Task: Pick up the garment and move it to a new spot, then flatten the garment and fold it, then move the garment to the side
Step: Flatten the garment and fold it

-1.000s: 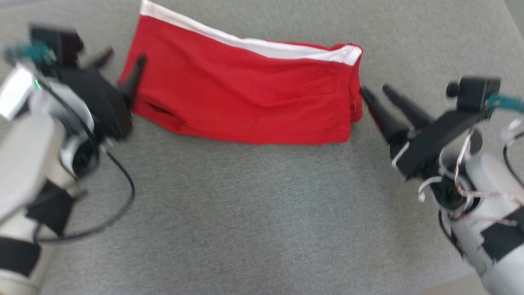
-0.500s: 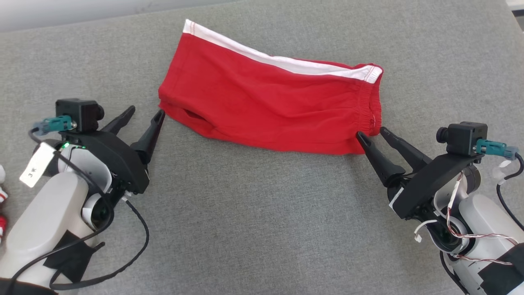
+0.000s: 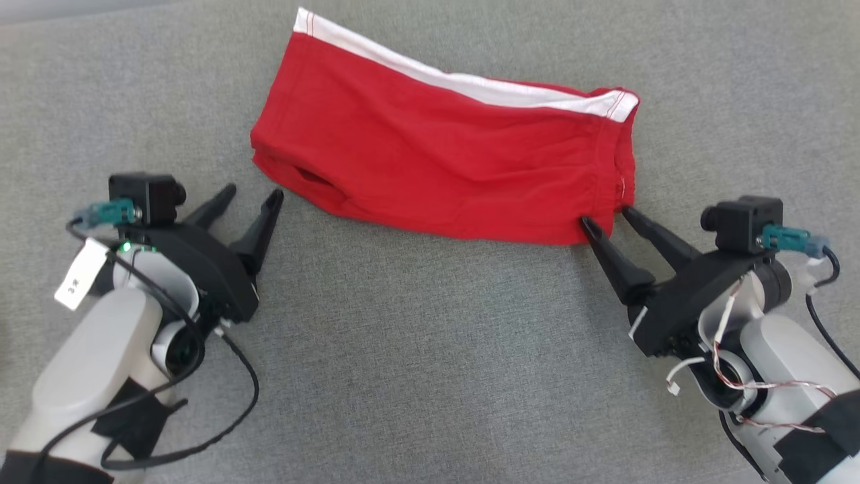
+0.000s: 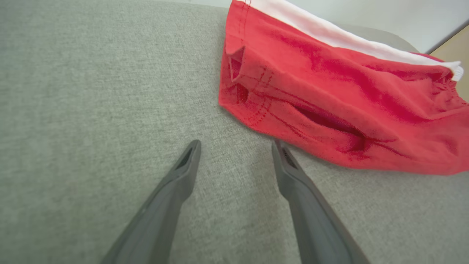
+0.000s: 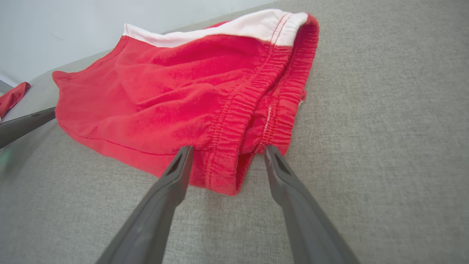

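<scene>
Ahead of both sets of jaws, on the wide grey cushion (image 3: 430, 376), lies the red garment (image 3: 443, 168), a pair of shorts doubled lengthwise with its white stripe (image 3: 470, 84) along the edge farthest from the fingers. The right gripper (image 3: 604, 215) stands spread with the near corner of the elastic waistband (image 5: 234, 124) lying between its fingers. The left gripper (image 3: 254, 191) is just as wide but pinches nothing; the leg hem (image 4: 253, 110) sits beyond its fingertips, not in the gap. The risk, as I judge it, is an uneven pickup: the right jaws may close on only one layer of the corner, while the left jaws close on bare cushion unless they advance. One-sided lifting would drag the shorts open and spoil the fold. Against the earlier frames the camera has shifted, yet relative to the cloth the left fingers have backed off the hem they crossed a second ago; the right ones stay at the waistband end.
</scene>
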Controlling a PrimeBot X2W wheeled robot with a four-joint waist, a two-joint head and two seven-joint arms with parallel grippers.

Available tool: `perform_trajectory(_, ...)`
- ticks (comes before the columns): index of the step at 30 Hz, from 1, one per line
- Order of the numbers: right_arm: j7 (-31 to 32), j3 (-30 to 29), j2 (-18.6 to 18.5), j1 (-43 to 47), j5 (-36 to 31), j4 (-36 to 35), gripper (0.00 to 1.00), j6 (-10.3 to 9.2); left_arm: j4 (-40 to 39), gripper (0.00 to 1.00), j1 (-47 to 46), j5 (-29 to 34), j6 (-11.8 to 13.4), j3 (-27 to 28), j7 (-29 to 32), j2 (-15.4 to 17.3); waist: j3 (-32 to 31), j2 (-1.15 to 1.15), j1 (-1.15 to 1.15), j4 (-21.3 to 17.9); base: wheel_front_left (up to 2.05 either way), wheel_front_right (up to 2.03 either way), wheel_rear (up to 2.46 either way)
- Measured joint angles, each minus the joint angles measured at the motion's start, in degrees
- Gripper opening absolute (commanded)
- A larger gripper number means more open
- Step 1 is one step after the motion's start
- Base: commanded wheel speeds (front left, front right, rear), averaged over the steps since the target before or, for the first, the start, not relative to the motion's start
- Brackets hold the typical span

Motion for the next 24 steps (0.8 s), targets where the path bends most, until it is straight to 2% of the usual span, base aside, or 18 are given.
perform_trajectory(10, -0.4, 1.0, 0.7, -1.4, -2.1, 1.2, 1.0, -0.73, 1.7, 1.0, -4.2, 2.3, 0.0, -0.5, -2.0, -2.0, 2.5, 0.01, 0.0, 0.1, 0.0, 0.0, 0.0)
perform_trajectory(11, -0.4, 1.2, 0.7, -1.6, -2.1, 1.6, 0.73, -0.73, 2.0, 1.0, -4.4, 2.4, 0.0, -0.8, -2.0, -2.0, 2.5, 0.01, 0.0, 0.1, 0.0, 0.0, 0.0)
perform_trajectory(12, -0.3, 1.4, 0.7, -2.0, -2.1, 1.8, 0.32, -0.73, 2.5, 0.86, -4.9, 2.7, 0.0, -1.1, -2.0, -2.0, 2.6, 0.01, 0.0, 0.2, 0.0, 0.0, 0.0)
perform_trajectory(13, -0.3, 1.5, 0.7, -2.3, -2.2, 1.8, 0.04, -0.73, 2.8, 0.3, -5.1, 2.5, 0.0, -1.0, -2.1, -2.1, 2.7, 0.01, 0.0, 0.1, 0.0, 0.0, 0.0)
perform_trajectory(14, -0.4, 1.6, 0.7, -2.3, -2.3, 1.8, 0.0, -0.71, 3.0, 0.0, -5.1, 2.3, 0.0, -1.0, -2.2, -2.5, 2.8, 0.01, 0.0, 0.1, 0.0, 0.0, 0.0)
perform_trajectory(24, -0.7, 1.7, 0.7, -3.1, -2.7, 3.6, 0.0, -0.54, 4.7, 0.0, -6.1, 2.2, 0.1, -2.2, -3.7, -3.4, 3.1, 0.01, 0.0, 0.1, 0.0, 0.0, 0.0)
